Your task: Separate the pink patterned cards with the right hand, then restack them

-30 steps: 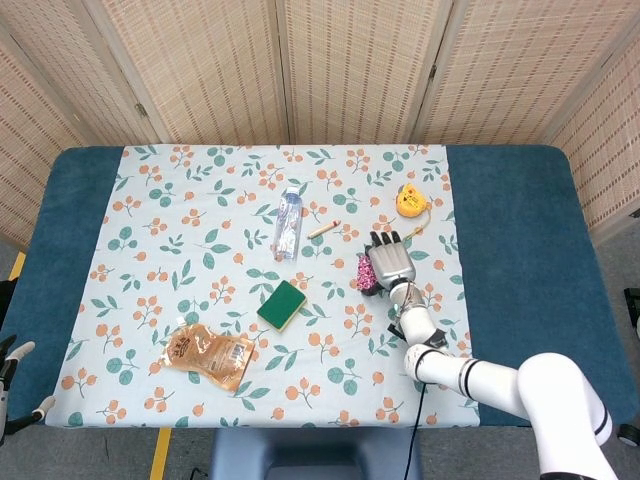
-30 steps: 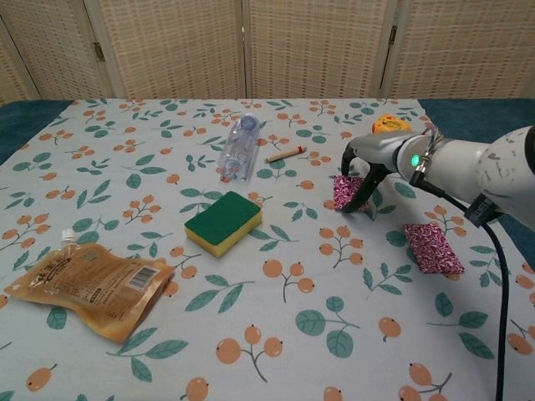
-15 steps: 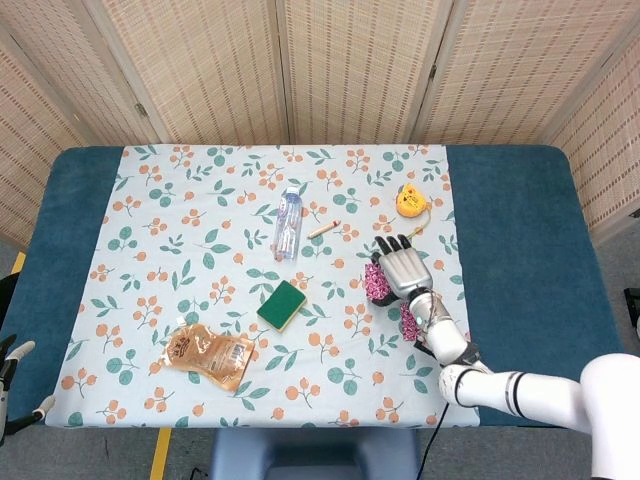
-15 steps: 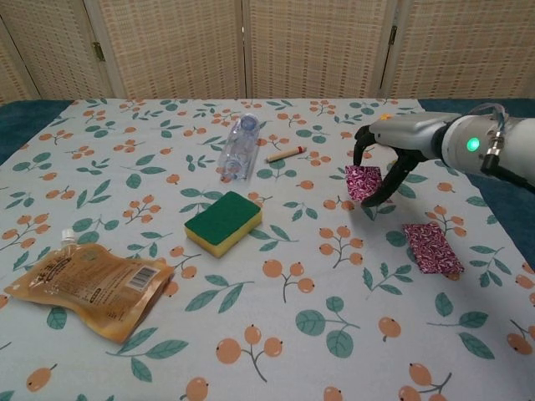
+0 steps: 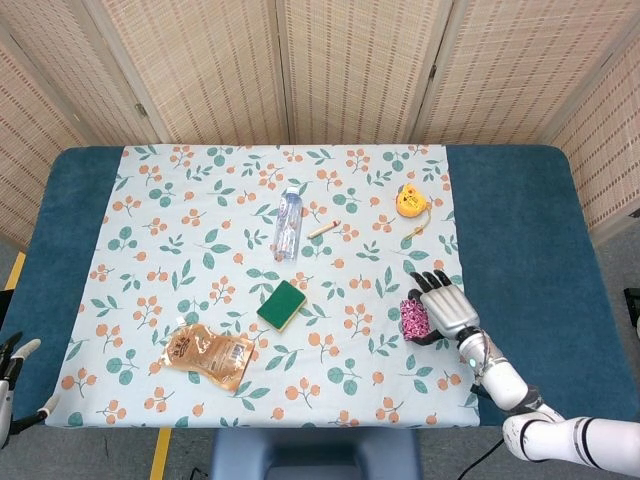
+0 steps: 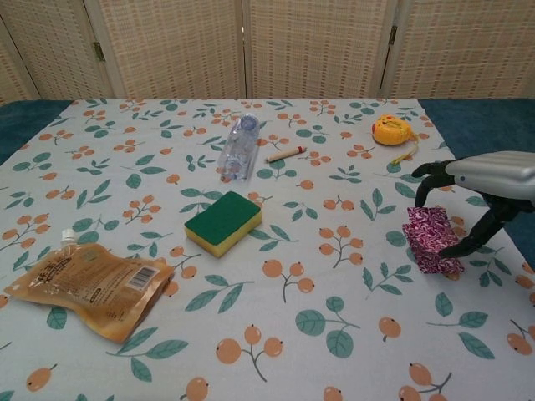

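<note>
Seen from beside the table, and reading from left to right: a brown food pouch (image 6: 86, 286) lies near the front left of the floral tablecloth (image 6: 276, 334); a green-and-yellow sponge (image 6: 222, 222) sits toward the middle; behind it a clear plastic bottle (image 6: 236, 148) lies on its side with a small pen-like stick (image 6: 286, 154) just beside it; a yellow tape measure (image 6: 393, 129) rests at the far right rear. At the right front edge of the cloth are the pink patterned cards (image 6: 428, 238): one card is raised in the right hand (image 6: 476, 196), and beneath it a second pink patch lies on the cloth, though where one card ends and the other begins cannot be told from the chest view. The task appears to be in its closing half: the cards seem already separated, and the held card is poised over its partner, so the restacking is judged under way but not finished; release and squaring of the pile remain. The right hand reaches in from the right with its back upward, fingers (image 5: 437, 282) arched downward and the card pinched between thumb and finger; the head view shows the same hand (image 5: 444, 309) beside the cards (image 5: 412, 319). The left hand is outside the chest view but shows at the far left edge of the head view.
</note>
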`<state>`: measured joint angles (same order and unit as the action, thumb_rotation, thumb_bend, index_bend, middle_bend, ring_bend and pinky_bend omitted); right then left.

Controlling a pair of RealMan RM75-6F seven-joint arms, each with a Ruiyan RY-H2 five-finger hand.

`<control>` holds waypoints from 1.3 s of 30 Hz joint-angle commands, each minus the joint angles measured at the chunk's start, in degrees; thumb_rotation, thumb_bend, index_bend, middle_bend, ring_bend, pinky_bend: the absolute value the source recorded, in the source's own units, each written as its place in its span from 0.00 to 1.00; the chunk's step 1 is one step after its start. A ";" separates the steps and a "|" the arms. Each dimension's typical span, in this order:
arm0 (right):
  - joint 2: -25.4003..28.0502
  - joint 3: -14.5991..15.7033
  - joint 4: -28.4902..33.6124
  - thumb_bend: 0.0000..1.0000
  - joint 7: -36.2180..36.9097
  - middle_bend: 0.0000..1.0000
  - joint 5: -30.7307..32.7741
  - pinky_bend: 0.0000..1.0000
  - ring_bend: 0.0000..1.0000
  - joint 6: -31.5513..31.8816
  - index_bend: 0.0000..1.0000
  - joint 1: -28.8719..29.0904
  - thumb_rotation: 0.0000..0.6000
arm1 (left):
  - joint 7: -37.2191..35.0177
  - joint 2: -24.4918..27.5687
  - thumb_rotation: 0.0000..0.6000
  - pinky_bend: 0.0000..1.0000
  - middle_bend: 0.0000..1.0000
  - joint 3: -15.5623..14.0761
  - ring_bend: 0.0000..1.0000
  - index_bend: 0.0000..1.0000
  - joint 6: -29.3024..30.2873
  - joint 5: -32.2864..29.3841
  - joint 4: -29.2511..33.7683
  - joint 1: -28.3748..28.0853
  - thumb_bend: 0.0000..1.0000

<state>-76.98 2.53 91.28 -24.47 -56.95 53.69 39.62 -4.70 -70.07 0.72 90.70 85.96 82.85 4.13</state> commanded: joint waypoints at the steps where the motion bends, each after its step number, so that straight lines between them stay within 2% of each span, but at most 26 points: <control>1: -0.43 0.61 -1.49 0.20 1.50 0.07 -1.40 0.00 0.00 0.34 0.27 -1.36 0.70 | -0.04 -0.02 1.00 0.00 0.10 -0.03 0.12 0.19 0.08 0.06 -0.03 0.03 0.25; 13: -3.61 -0.43 -6.11 0.20 3.25 0.07 -3.95 0.00 0.00 -1.25 0.27 -2.60 0.70 | -0.69 0.00 1.00 0.00 0.10 0.02 0.12 0.19 -0.07 -0.32 -0.55 0.11 0.25; 28: -5.66 -2.02 -7.68 0.20 2.77 0.07 -4.37 0.00 0.00 -2.34 0.27 -3.05 0.70 | -1.74 -0.28 1.00 0.00 0.10 0.04 0.13 0.19 -0.21 -0.46 -1.63 0.13 0.25; 39: -5.68 -2.44 -7.90 0.20 2.16 0.07 -4.31 0.00 0.00 -2.69 0.22 -3.54 0.70 | -1.97 -0.48 1.00 0.00 0.10 -0.02 0.13 0.19 -0.25 -0.46 -2.04 0.19 0.25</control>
<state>-82.66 0.10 83.39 -22.32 -61.26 51.00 36.09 -6.65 -70.55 0.71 90.46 85.50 80.81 4.31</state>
